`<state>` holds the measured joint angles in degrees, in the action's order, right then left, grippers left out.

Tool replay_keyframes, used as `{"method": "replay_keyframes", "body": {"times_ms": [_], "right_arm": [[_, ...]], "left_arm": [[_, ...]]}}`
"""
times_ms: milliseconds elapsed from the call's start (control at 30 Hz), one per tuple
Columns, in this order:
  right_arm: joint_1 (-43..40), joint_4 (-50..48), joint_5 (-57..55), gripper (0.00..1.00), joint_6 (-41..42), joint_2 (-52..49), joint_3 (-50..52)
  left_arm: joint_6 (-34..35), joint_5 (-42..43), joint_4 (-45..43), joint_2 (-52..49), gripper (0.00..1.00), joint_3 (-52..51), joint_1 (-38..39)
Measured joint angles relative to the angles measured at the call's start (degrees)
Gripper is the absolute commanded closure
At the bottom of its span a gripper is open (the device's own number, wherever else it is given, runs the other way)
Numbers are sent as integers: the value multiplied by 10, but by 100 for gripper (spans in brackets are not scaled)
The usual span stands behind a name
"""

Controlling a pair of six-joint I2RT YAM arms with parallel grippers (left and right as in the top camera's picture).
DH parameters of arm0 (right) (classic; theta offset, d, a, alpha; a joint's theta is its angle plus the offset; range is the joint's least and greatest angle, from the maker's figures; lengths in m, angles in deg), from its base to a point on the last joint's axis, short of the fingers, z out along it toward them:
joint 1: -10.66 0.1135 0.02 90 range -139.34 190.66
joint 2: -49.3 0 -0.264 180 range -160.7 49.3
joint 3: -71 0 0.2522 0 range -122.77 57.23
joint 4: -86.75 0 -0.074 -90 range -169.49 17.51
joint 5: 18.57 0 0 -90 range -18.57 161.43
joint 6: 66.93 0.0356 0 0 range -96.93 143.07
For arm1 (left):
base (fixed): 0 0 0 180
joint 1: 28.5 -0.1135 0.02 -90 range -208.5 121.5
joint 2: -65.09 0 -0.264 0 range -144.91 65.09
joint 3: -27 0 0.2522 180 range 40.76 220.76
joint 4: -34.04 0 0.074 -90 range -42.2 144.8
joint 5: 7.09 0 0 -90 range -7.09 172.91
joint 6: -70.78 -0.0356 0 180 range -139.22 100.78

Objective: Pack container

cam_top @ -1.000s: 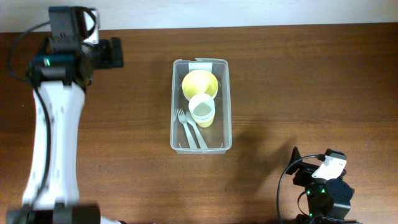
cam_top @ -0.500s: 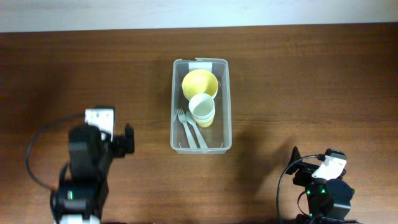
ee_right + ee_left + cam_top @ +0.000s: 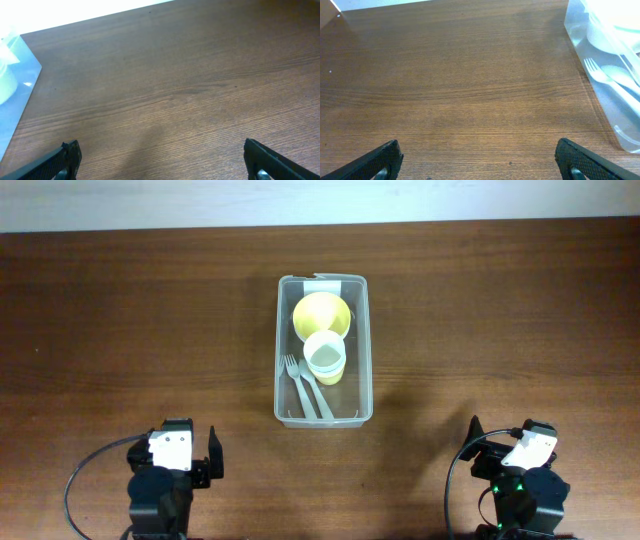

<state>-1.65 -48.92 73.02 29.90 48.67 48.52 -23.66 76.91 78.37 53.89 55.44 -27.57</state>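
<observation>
Left arm is back from the far-left of the table (image 3: 480, 310) and now sits folded at the near edge, mirroring the right arm, which hasn't shifted. Left gripper (image 3: 479, 160): jaws spread wide, one fingertip in each lower corner of its wrist view, nothing between them but bare wood. Right gripper (image 3: 162, 160): same, wide and holding nothing.

Container (image 3: 366, 360) is mid-table, long axis running away from the arms, white label (image 3: 325, 279) at the far short end, well apart from both grippers. Contents unchanged:
- yellow bowl (image 3: 321, 315) at the far end
- pale cup (image 3: 325, 358) just nearer, overlapping the bowl's rim
- fork (image 3: 297, 385) and a second pale utensil (image 3: 318, 395) lying side by side at the near end

Left wrist view catches the container's corner at right, right wrist view at its left edge.
</observation>
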Motion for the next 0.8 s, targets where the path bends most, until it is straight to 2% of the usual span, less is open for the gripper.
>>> {"method": "replay_keyframes", "body": {"times_ms": [433,800], "right_arm": [[0,0,0,1,0,0,0],[0,0,0,1,0,0,0]], "left_arm": [[2,2,0,100,0,-55,16],[2,2,-13,103,0,-57,25]]}}
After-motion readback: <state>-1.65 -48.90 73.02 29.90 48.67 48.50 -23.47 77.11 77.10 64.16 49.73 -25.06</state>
